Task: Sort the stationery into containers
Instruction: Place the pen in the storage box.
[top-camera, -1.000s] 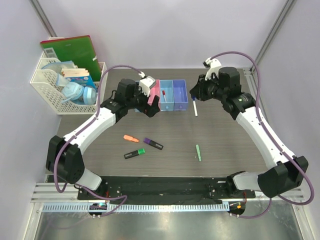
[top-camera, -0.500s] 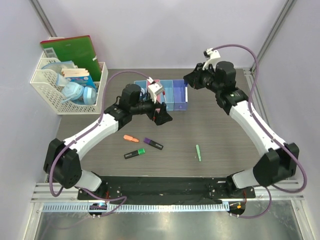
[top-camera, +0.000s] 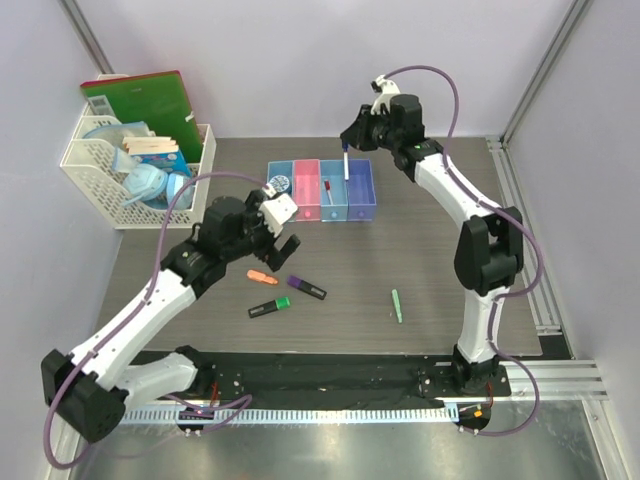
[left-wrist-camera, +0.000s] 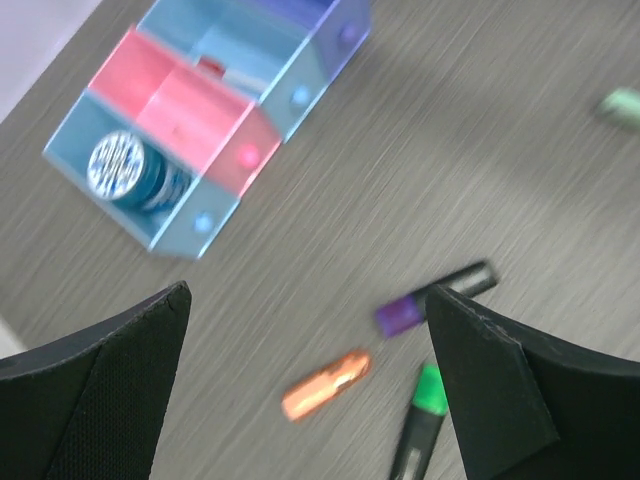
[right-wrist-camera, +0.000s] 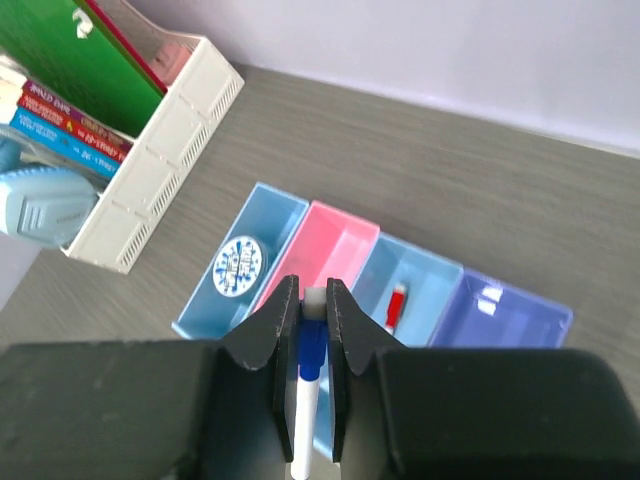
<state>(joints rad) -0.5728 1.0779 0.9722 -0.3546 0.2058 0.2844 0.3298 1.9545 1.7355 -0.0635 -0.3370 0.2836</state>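
Right wrist view: right gripper (right-wrist-camera: 311, 310) clenched on marker (right-wrist-camera: 309, 355), held lengthwise along its fingers; bins (right-wrist-camera: 330, 250) lie below, just ahead. Left wrist view: left gripper (left-wrist-camera: 307, 293), jaws spread, faces the highlighters (left-wrist-camera: 435, 297).

The bins (top-camera: 307, 183) are coloured blue, pink, light blue and purple. An orange highlighter (top-camera: 263, 277), a purple-black highlighter (top-camera: 307, 287) and a green-black highlighter (top-camera: 270, 307) are recorded. The pen (top-camera: 397, 305) is pale green. The white marker (right-wrist-camera: 305, 400) is blue-capped. The worktop (top-camera: 450, 270) is grained dark grey.

Probably a robotics lab: aluminium frame posts (top-camera: 538, 70), plain walls (top-camera: 300, 60), dark table (top-camera: 450, 260).
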